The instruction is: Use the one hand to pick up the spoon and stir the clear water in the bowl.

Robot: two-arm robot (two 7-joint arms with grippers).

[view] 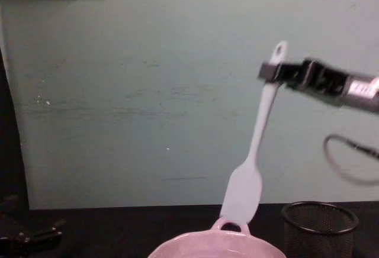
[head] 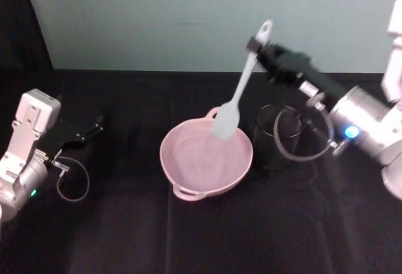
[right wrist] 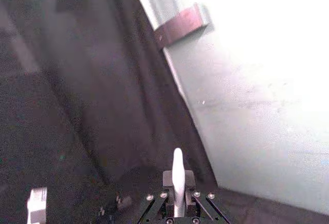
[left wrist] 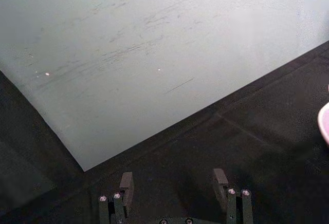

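My right gripper (head: pixel 254 46) is shut on the upper handle of the white spoon (head: pixel 242 85), which hangs tilted with its broad end (view: pixel 242 192) just above the far rim of the pink bowl (head: pixel 182 176). In the chest view the right gripper (view: pixel 269 73) holds the spoon high above the bowl (view: pixel 177 248). The water (head: pixel 204 158) is faintly visible inside the bowl. The right wrist view shows the spoon handle (right wrist: pixel 177 178) pinched between the fingers. My left gripper (head: pixel 94 127) is held open above the table at the left, away from the bowl.
A black wire-mesh cup (head: pixel 276 137) stands just right of the bowl, under the right arm. A black cloth covers the table (head: pixel 201 236). A pale green wall (head: pixel 188 16) rises behind. A cable loop (head: pixel 72 180) lies beside the left arm.
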